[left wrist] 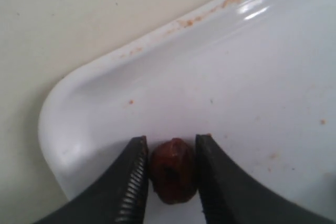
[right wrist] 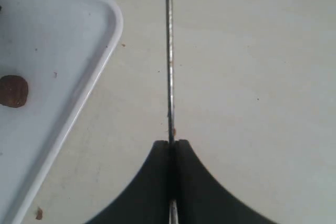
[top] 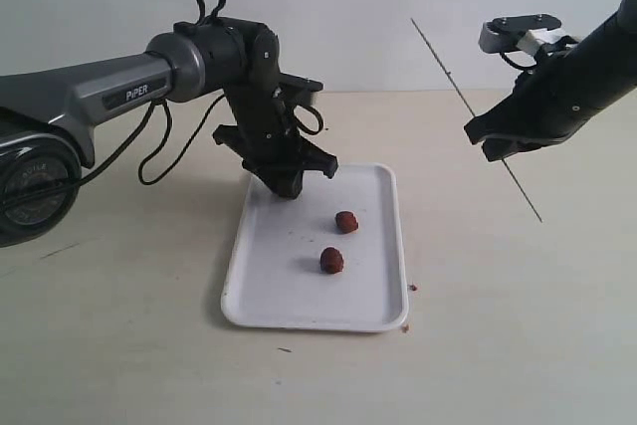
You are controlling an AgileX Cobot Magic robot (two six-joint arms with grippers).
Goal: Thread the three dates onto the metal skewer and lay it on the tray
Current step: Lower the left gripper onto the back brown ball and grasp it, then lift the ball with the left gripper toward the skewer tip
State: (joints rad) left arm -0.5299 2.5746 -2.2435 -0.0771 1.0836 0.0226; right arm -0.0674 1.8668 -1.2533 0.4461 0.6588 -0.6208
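The left gripper (top: 290, 186) presses its jaws on either side of one date (left wrist: 172, 170) at the white tray's (top: 289, 311) upper-left corner. Squeeze just firmly enough to lift it without crushing, then bring it squarely to the metal skewer (right wrist: 169, 51) clamped in the closed right gripper (right wrist: 170, 148) at upper right. A second date (top: 346, 221) and a third date (top: 331, 260) lie mid-tray, on a pale beige tabletop (top: 119, 345) before a plain wall (top: 348, 7).

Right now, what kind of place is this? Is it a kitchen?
Probably a robot test bench, not a kitchen: a left arm and a right arm work over a pale table by a plain wall, with a white tray holding dates.
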